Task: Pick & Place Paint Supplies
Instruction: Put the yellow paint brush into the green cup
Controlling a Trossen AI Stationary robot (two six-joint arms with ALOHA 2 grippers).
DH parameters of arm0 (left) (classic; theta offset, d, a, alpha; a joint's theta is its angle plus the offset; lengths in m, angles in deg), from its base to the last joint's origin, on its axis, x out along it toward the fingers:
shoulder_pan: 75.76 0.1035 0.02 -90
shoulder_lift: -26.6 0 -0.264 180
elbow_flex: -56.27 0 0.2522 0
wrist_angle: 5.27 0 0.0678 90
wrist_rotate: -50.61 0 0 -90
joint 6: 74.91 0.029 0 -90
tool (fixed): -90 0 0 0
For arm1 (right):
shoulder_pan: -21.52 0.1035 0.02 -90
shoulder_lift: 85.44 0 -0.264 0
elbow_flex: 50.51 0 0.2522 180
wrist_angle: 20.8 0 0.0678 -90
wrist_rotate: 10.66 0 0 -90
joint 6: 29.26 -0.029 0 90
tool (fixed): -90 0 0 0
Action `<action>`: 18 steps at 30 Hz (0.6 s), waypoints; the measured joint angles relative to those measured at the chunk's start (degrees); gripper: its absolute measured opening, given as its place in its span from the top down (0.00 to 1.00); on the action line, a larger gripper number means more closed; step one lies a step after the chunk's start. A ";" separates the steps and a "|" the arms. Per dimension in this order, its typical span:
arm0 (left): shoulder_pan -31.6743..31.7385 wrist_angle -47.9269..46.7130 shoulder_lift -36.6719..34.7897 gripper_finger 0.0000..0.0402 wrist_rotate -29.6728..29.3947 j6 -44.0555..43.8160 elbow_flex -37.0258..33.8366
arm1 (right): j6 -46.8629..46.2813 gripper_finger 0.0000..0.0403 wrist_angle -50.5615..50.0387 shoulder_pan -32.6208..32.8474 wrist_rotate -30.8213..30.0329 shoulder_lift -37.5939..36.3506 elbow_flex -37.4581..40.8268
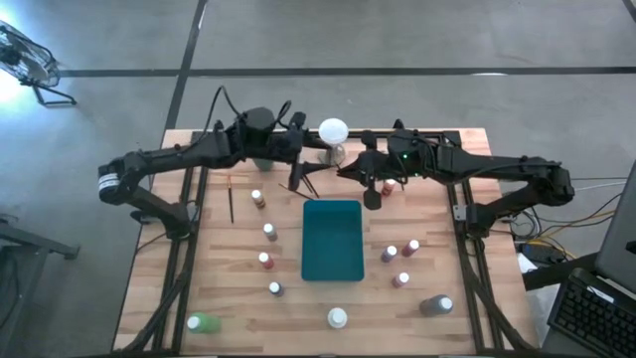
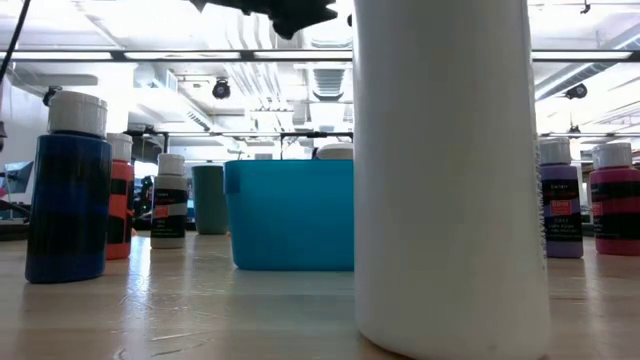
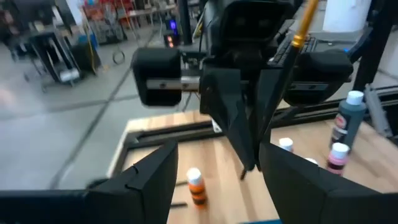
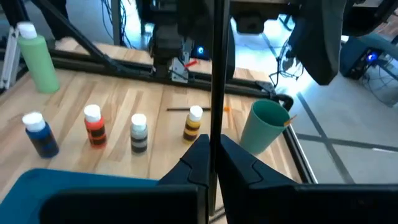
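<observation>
You are looking at a pale wooden plank table [image 1: 229, 288] standing on a grey concrete floor [image 1: 417, 35] crossed by dark seam lines. A keyboard [image 1: 596, 318] sits beside the table's right edge, with cables trailing over the floor nearby. From table height you see a white ceiling [image 2: 200, 40] carrying long strip lights and exposed ducts, with black camera-like fixtures [image 2: 221, 89] hung beneath it.
</observation>
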 joint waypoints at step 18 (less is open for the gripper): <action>-2.46 12.84 0.00 0.43 4.79 -5.93 0.00 | 0.76 0.97 10.30 -0.22 -0.65 0.12 3.13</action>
